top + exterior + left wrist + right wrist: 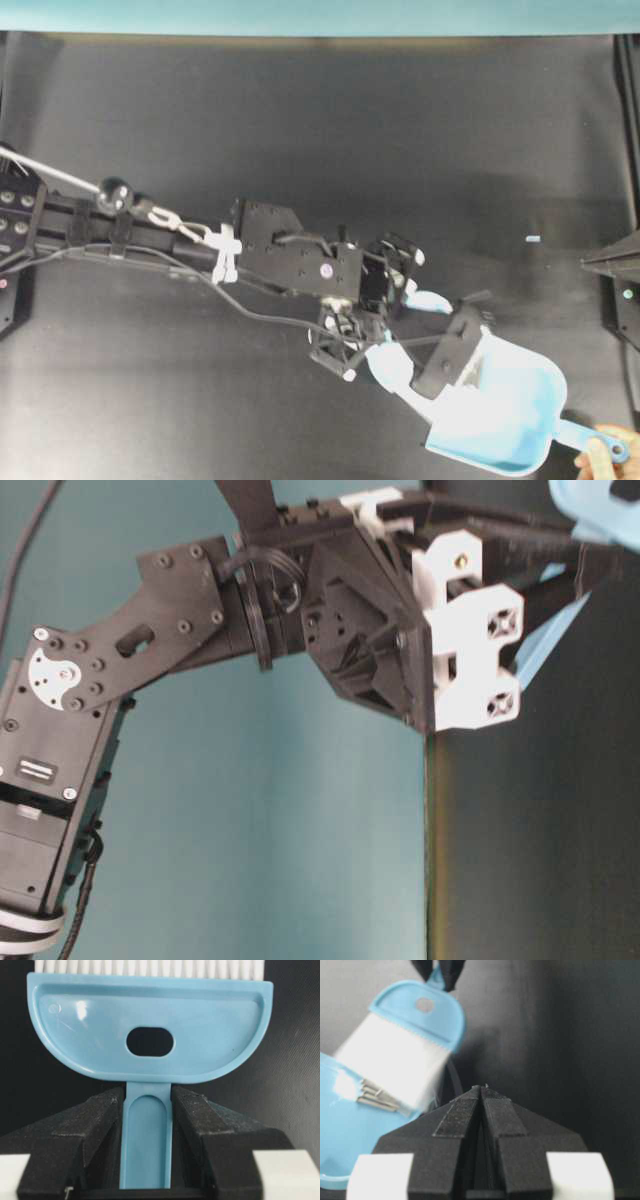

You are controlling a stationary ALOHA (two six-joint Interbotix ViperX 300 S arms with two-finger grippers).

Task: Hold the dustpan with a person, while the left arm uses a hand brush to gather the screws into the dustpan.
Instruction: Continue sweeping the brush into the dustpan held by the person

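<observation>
In the right wrist view, nearest the lens, the right hand (481,1091) has its two black fingers pressed together to a point, with nothing between them. Beyond it, at upper left, the hand brush (417,1020) tilts with its white bristles down inside the dustpan (350,1135), and the screws (375,1097) lie bunched on the pan floor right at the bristle tips. Two dark fingertips pinch the brush handle at the top edge.

The left wrist view shows that grip close up: the left hand (147,1110) is closed on the slim handle of the brush, its fingers touching both sides. The oval hole in the brush head shows dark bench (300,1060) through it. No screws or pan show here.

From overhead, the left arm (290,260) stretches across the bench to the dustpan at lower right, covering much of the brush. The person (605,458) holds the end of the pan's handle at the bottom right corner. A small pale scrap (533,239) lies apart, further up the bench.

The table-level view shows mostly the arm's joints against a teal wall (260,820).
</observation>
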